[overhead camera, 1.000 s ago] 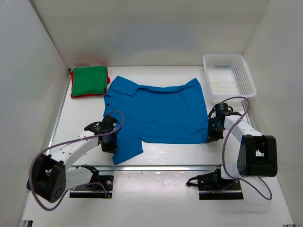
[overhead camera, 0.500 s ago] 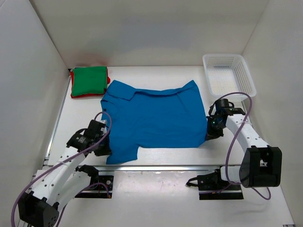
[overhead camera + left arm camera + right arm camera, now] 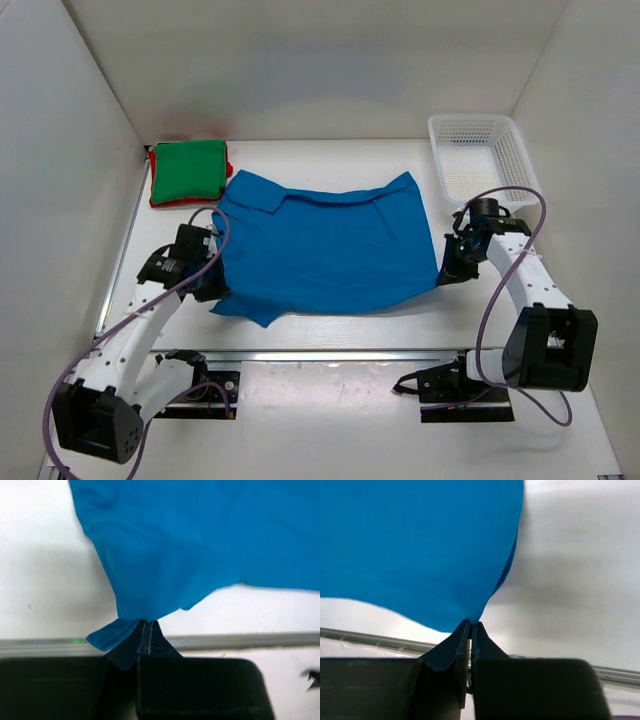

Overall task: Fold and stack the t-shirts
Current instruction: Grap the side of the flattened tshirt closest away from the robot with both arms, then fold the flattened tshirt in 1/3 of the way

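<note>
Shirt (image 3: 330, 240), blue, clamped at sides by left jaws, right jaws.

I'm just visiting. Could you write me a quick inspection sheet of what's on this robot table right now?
Surface: white table, unmarked.
Job's things: blue shirt spread out, near corners lifted; green shirt folded on red shirt, far left.
Clutter: white basket, far right.
Grippers: left gripper and right gripper each shut on blue shirt's near corners.
Cables: purple cables loop along both arms.
Surroundings: white walls, nothing else seen.
</note>
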You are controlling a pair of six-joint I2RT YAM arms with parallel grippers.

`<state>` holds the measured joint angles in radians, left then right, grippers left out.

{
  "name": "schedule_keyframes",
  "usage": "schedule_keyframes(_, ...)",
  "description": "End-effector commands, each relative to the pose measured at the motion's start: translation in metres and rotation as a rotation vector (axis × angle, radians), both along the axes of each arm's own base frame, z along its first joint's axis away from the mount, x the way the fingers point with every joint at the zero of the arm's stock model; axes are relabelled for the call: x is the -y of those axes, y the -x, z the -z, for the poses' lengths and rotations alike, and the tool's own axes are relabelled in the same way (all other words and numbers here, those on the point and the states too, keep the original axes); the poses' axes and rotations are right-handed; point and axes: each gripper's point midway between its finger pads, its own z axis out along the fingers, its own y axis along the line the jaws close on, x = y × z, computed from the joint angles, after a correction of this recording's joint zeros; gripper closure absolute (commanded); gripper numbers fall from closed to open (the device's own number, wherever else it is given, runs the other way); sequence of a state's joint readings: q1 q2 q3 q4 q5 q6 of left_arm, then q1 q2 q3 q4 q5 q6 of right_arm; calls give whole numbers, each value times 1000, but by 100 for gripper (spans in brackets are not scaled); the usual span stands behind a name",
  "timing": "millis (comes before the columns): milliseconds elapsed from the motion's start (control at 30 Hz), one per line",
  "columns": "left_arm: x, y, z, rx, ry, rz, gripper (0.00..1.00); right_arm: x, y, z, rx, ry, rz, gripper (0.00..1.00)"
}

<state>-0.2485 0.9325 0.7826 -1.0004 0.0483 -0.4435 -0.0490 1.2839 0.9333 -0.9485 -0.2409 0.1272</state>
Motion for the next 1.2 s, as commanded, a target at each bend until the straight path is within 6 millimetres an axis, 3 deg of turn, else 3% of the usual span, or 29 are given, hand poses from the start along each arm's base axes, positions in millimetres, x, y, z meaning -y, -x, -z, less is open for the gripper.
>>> schedule_keyframes(0, -5, -36, -14, 90, -1, -18, 100, 0, -26, -10, 61, -29, -19, 100)
schedule_keyframes(433, -26, -90, -14, 84, -68, -58, 100, 10, -89, -13, 68, -37, -8, 100)
schedule_keyframes(733, -27, -140, -16, 97, -75, -64, 100, 13, -132, -14, 81, -19, -20, 100)
schedule_keyframes(933, -32, -160, -8, 91, -79, -77, 100, 10, -152, -13, 90, -15, -27, 100)
schedule_keyframes(967, -32, -164, -8, 95, -77, -85, 99, 14, -155, -10, 83, -9, -16, 100)
schedule_keyframes(1033, -30, -170, -3, 88, -67, -83, 86, 11, -162, -10, 90, -18, -14, 96)
schedule_keyframes(1067, -30, -172, 1, 81, -59, -90, 78, 9, -164, -8, 84, -17, -13, 91)
schedule_keyframes(1133, -27, -184, -2, 95, -51, -81, 72, 11, -172, -11, 113, -13, 7, 71)
schedule_keyframes(1167, -26, -190, -4, 103, -39, -90, 67, 8, -173, -11, 117, 0, 2, 71)
